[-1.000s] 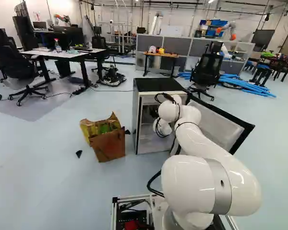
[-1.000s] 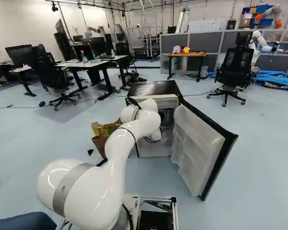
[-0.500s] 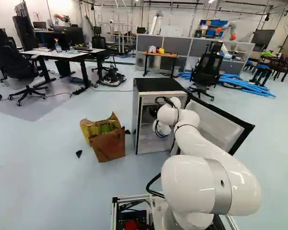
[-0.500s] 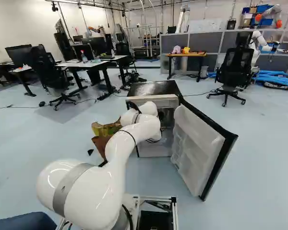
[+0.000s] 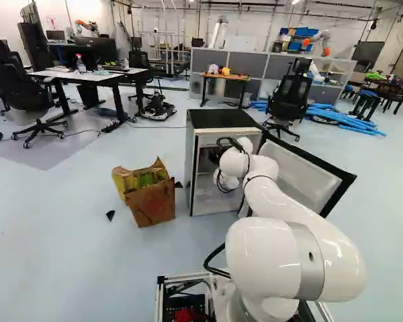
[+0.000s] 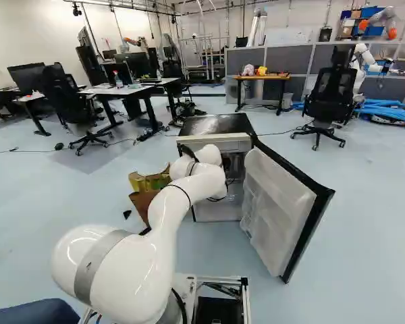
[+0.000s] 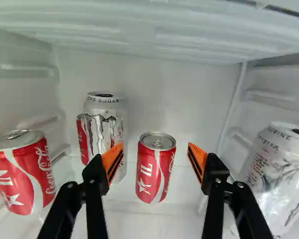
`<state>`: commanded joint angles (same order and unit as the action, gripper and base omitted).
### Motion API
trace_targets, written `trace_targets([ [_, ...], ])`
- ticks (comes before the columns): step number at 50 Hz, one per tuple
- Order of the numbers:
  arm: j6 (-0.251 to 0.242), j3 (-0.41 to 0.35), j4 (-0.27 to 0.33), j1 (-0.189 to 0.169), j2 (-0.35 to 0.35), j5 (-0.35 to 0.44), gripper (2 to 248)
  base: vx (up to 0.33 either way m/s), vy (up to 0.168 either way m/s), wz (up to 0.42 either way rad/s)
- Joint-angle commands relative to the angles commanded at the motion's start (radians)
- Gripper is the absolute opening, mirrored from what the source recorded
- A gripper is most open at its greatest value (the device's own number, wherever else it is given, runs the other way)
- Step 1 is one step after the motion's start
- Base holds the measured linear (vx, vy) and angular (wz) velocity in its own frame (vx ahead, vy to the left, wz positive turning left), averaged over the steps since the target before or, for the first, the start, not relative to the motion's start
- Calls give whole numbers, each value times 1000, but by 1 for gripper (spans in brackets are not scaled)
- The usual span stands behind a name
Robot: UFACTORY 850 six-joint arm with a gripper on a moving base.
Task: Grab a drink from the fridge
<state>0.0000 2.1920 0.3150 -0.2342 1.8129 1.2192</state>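
Fridge [image 5: 218, 119] is opened, with its door [image 6: 277, 196] swung out to its 4 o'clock in the right base view, and its inside is entered by the arm [image 5: 275, 194]. Gripper [image 7: 156, 158] is held spread, fingers well apart, nothing clamped (depth to the cans can't be told). With 12 taken as straight ahead of it, the small red can [image 7: 156, 172] is placed at 12, upright, lined up with the gap and touched by neither pad. Tall silver can [image 7: 105, 119] is stood at 11, partly covered by one finger; a rear red can [image 7: 82, 139] is mostly hidden behind it. Another red can [image 7: 22, 174] is seen at 10, a silver can [image 7: 279, 174] at 2. Outside, a cardboard box [image 5: 151, 204] is set at the fridge's 8 o'clock in the left base view.
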Motion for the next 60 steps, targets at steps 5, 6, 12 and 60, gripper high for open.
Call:
trace_targets([
  [5,0,0,-6,0,0,-9,187,0,0,0],
  [6,0,0,-8,0,0,-11,187,0,0,0],
  [12,0,0,-16,0,0,-22,187,0,0,0],
  [60,0,-66,-16,0,-39,-22,94,0,0,0],
])
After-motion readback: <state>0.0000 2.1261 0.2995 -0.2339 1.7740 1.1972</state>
